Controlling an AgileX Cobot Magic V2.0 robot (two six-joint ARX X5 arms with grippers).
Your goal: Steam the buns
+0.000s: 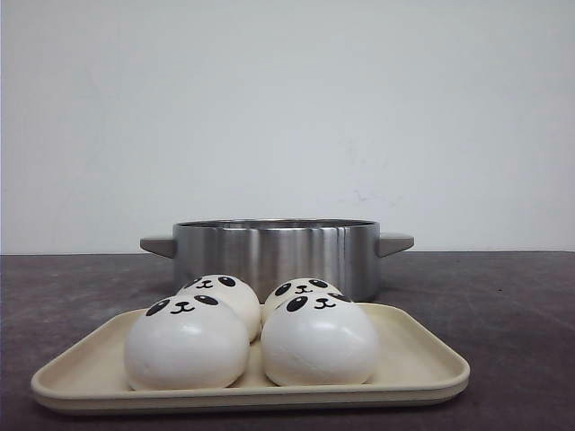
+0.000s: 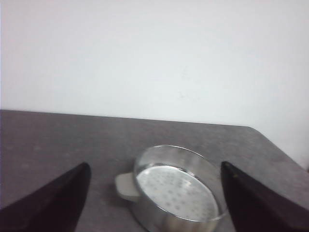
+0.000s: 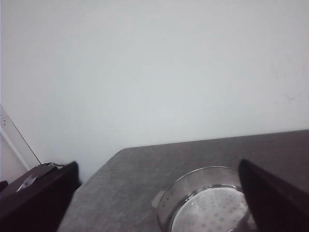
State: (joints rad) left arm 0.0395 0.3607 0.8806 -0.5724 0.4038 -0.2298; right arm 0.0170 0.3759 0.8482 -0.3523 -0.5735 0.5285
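Observation:
Several glossy white panda-face buns sit on a beige tray [image 1: 422, 368] at the front of the table: front left bun [image 1: 186, 346], front right bun [image 1: 319, 341], back left bun [image 1: 220, 292], back right bun [image 1: 301, 289]. Behind them stands a steel steamer pot [image 1: 276, 254] with grey handles; its perforated inner plate is empty in the left wrist view [image 2: 176, 191] and the right wrist view [image 3: 207, 203]. My left gripper [image 2: 154, 193] is open and empty, high above the table. My right gripper [image 3: 159, 193] is open and empty too. Neither arm shows in the front view.
The dark grey table [image 1: 503, 296] reaches a white wall behind. Its corner and edge show in the right wrist view [image 3: 104, 169], with a dark object [image 3: 34, 176] beyond the edge. The table's far right corner shows in the left wrist view [image 2: 260, 137].

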